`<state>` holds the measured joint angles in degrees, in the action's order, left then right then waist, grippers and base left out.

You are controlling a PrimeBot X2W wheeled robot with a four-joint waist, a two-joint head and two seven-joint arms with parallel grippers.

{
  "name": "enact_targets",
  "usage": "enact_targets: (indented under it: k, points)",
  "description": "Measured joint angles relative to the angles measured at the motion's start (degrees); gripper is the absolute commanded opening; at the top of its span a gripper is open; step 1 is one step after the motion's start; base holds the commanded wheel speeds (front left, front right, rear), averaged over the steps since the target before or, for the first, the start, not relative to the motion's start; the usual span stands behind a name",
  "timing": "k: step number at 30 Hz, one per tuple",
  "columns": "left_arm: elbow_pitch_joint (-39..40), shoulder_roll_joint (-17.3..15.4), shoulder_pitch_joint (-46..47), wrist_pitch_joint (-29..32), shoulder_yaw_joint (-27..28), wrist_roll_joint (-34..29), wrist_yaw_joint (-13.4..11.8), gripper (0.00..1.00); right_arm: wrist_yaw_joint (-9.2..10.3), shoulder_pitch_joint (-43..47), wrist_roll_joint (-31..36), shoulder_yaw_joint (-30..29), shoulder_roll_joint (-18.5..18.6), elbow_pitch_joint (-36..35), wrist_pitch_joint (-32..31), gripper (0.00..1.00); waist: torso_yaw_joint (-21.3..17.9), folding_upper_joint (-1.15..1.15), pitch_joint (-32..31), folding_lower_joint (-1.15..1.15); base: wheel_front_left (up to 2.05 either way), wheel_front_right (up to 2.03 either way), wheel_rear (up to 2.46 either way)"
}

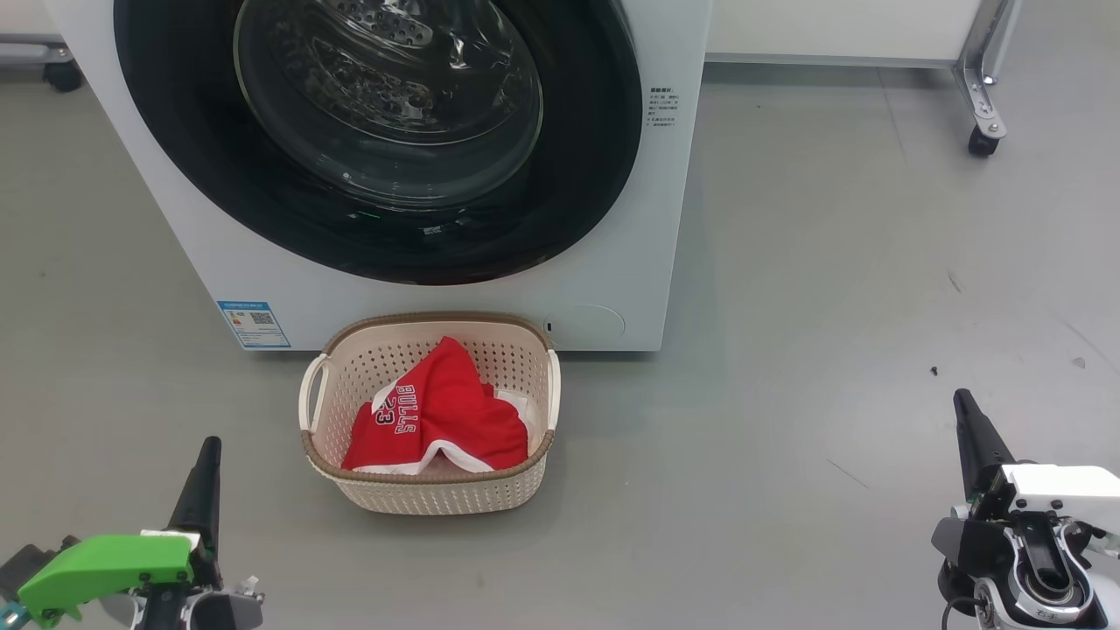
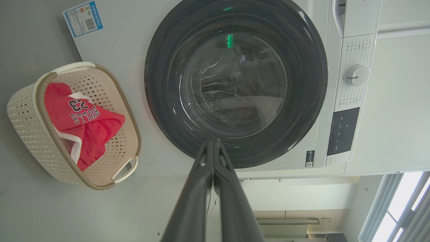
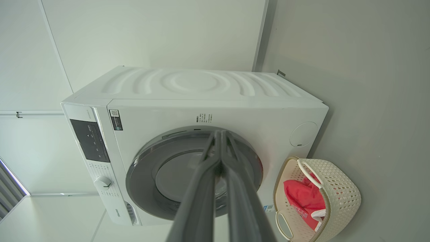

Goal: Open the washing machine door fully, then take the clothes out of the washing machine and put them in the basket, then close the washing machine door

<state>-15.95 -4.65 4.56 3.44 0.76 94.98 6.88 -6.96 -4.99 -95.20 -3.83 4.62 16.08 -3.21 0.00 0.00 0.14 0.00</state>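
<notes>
While the clothes (image 1: 446,411) are being held by the basket (image 1: 429,500) before the washer (image 1: 612,262) w/ door (image 1: 582,175) shut, left gripper (image 1: 210,446) & right gripper (image 1: 962,400) are being held clenched, empty.

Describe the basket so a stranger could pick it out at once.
Find the big white washing machine with the round black-rimmed door. On the grey floor directly before it sits the basket. It is cream, perforated, brown-rimmed, holding red clothes lettered BULLS 23.
</notes>
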Motion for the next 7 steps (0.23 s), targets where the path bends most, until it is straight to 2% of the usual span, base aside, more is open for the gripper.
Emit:
enact_targets:
  k: [7]
  points:
    - [0.0, 0.0, 0.0, 0.0, 0.1, 0.0, 0.0, 0.00, 0.00, 0.0, 0.0, -0.1, 0.0, 0.0, 0.0, 0.00, 0.0, 0.00, 0.0, 0.00, 0.00, 0.00, 0.00]
